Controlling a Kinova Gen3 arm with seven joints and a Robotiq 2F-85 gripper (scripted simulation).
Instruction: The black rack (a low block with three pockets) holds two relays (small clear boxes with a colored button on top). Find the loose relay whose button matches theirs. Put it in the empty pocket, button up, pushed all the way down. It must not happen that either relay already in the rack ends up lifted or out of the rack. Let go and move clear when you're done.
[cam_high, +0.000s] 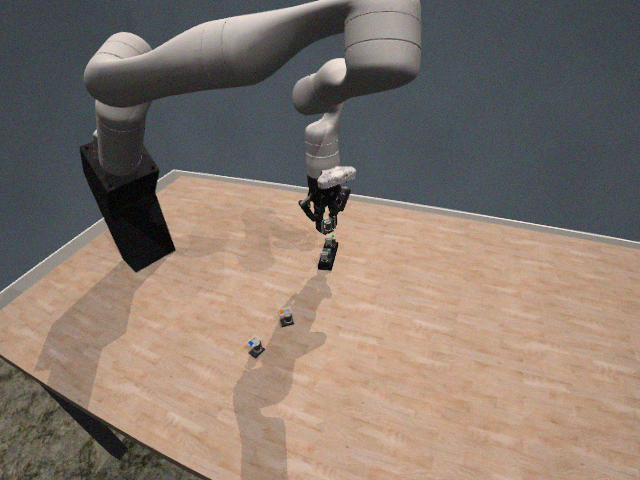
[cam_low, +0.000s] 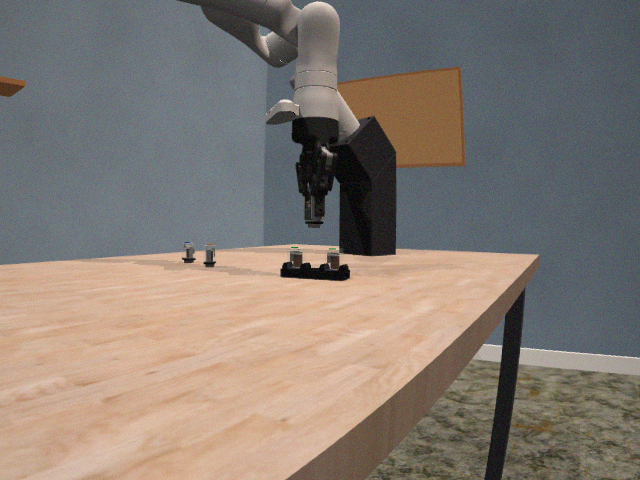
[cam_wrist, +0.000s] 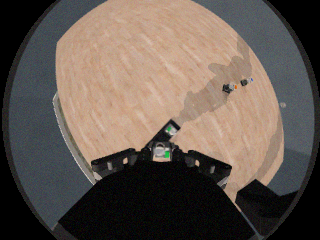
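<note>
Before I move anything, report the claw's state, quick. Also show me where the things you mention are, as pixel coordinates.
Claw (cam_high: 326, 225) (cam_low: 313, 219) (cam_wrist: 162, 147): closed on the green-buttoned relay (cam_high: 327, 225) (cam_low: 313, 225) (cam_wrist: 159, 152), held up off the black rack (cam_high: 325, 266) (cam_low: 315, 273) (cam_wrist: 161, 134).

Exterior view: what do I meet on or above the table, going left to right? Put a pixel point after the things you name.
Blue-button relay (cam_high: 256, 347) (cam_low: 188, 252) (cam_wrist: 245, 82) → orange-button relay (cam_high: 286, 318) (cam_low: 209, 255) (cam_wrist: 228, 88) → rack's left green-button relay (cam_low: 295, 258) → gripper (cam_high: 326, 227) (cam_low: 314, 219) (cam_wrist: 162, 147), holding a relay above the rack → rack's right green-button relay (cam_low: 333, 259) → black arm pedestal (cam_high: 142, 232) (cam_low: 379, 206).

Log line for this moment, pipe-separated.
hand: shut on green-button relay | above rack | orange, blue relays on table | insertion pending
</note>
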